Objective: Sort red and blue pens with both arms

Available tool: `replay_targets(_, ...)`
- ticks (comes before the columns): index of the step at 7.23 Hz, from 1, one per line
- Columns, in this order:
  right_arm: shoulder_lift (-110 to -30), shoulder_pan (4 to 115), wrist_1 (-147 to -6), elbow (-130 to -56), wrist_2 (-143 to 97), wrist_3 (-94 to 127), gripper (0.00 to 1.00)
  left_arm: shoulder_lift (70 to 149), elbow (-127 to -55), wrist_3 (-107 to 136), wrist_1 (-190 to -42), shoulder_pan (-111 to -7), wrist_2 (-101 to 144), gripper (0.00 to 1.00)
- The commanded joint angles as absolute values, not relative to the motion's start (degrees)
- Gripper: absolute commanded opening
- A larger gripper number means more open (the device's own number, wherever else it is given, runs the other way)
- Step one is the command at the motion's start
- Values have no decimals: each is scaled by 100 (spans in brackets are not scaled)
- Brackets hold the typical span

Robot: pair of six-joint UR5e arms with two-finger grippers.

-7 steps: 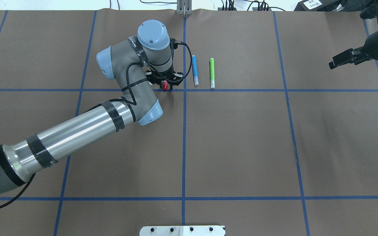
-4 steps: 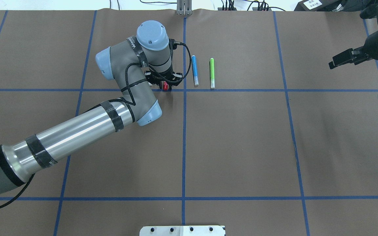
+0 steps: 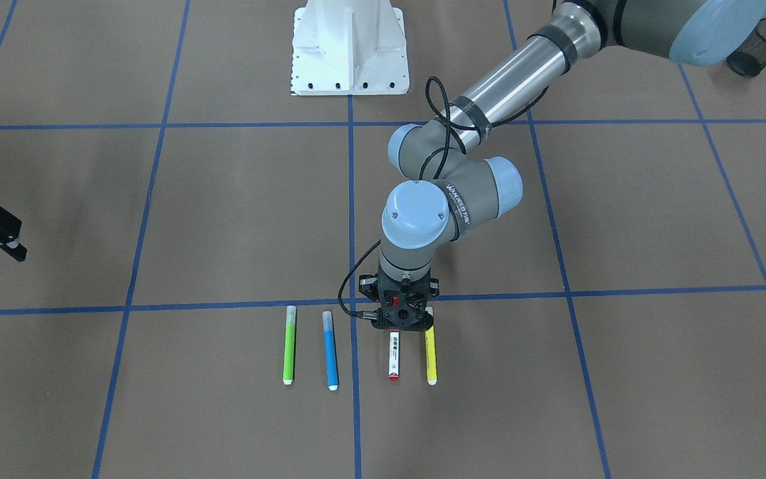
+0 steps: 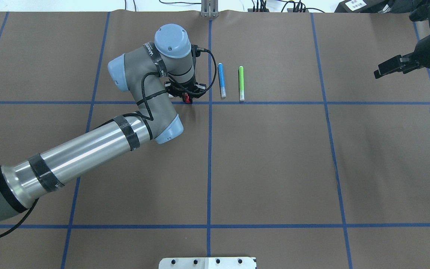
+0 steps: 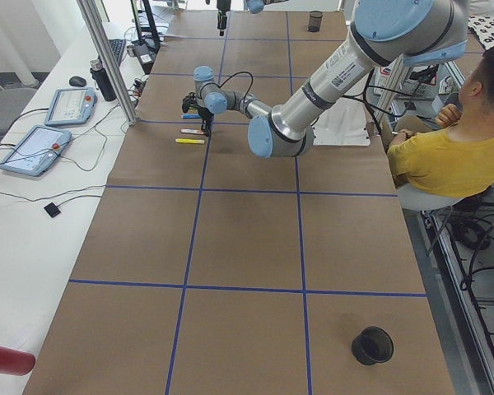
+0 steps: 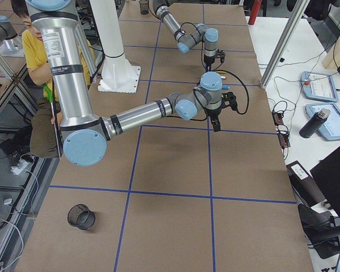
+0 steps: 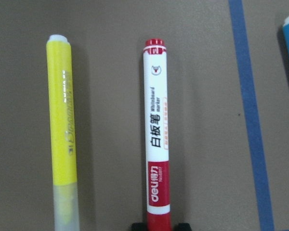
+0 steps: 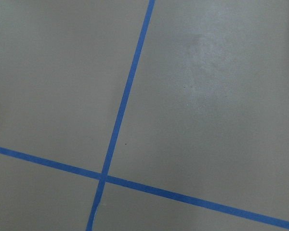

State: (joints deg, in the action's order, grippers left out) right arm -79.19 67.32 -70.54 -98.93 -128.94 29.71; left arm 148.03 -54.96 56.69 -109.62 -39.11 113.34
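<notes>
**Left claw [image 4: 188, 99] down over the red pen's cap end**

My wrist camera shows the left claw's black fingertips [image 7: 137, 225] tight against either side of the red cap, but I cannot tell whether they are clamping it. The red pen [image 7: 155, 130] lies flat on the table [image 4: 267, 160], with its white printed barrel pointing away from the robot. A yellow pen [image 7: 62, 130] lies parallel just beside it. On the other side of a blue tape line [image 7: 248, 120] lies the blue pen [image 4: 221, 80], then a green pen [image 4: 241, 82], both parallel to it and untouched. The right claw [image 4: 378, 72] hangs well apart from the pens at the table's far right, fingers spread and holding nothing. Its camera sees only table and tape.
</notes>
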Motion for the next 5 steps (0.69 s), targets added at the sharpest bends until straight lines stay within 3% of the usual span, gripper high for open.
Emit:
replay_targets(1, -7919, 6732, -7058, -9896, -12894, 2971, 100, 14801, -5528, 5669, -10960, -3920, 11329, 3)
replay_targets(5, -7919, 6732, -7049, -9905, -12894, 2971, 100, 14513, -6684, 5643, -10855, -4016, 11382, 0)
